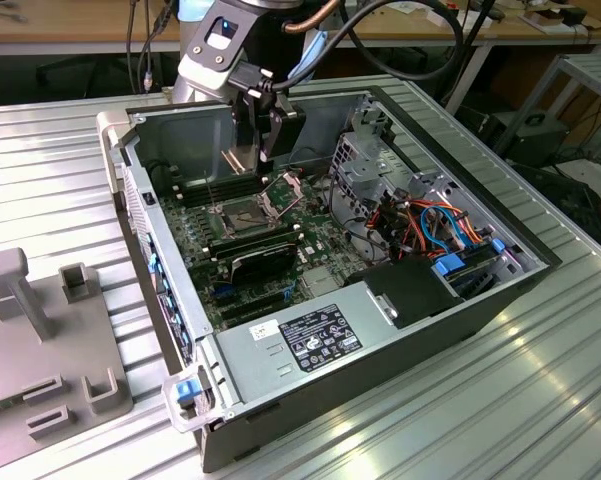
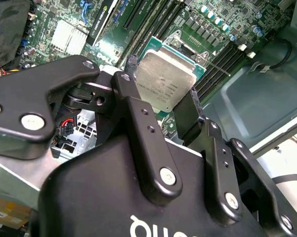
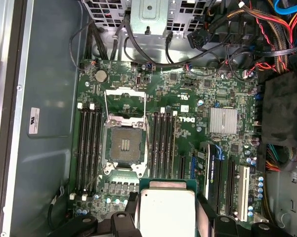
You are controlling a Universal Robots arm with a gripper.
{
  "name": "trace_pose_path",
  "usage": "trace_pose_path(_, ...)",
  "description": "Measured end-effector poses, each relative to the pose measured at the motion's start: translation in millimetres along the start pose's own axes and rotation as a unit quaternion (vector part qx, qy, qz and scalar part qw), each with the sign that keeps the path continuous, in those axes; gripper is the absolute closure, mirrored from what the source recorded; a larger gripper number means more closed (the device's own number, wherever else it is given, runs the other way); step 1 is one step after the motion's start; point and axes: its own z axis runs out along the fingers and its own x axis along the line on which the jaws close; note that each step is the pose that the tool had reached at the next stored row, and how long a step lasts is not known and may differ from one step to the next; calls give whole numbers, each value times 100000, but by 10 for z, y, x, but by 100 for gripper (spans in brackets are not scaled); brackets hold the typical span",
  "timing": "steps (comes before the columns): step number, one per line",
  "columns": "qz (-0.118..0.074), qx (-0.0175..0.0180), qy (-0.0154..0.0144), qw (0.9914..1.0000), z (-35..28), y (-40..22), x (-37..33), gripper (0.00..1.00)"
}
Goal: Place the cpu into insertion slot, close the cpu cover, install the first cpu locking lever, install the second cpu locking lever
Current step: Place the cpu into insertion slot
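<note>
My gripper (image 1: 252, 148) hangs above the motherboard inside the open computer case, shut on the cpu (image 1: 236, 159). In both wrist views the cpu (image 2: 167, 81) (image 3: 167, 210) shows its silver-grey face, clamped at two opposite edges by the black fingers (image 2: 134, 106). The insertion slot (image 3: 124, 144) (image 1: 242, 213) is a bare dark-grey square with a metal rim, below the chip and apart from it. Its cpu cover (image 3: 124, 102) (image 1: 283, 188) stands swung open on the hinge side. Thin wire levers (image 3: 105, 106) stand raised beside the cover.
Long memory slots (image 3: 90, 148) flank the socket on both sides. A black expansion card (image 1: 265, 262) lies near it. A metal drive cage (image 1: 365, 160), coloured cables (image 1: 435, 225) and the power supply (image 1: 315, 340) fill the case. A grey fixture (image 1: 40, 330) stands outside on the table.
</note>
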Motion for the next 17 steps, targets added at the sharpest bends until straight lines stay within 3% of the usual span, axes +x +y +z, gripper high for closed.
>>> trace_pose_path(12,2,-1,1,100000,113,59,4,45)
trace_pose_path(17,0,-3,5,100000,204,80,7,45)
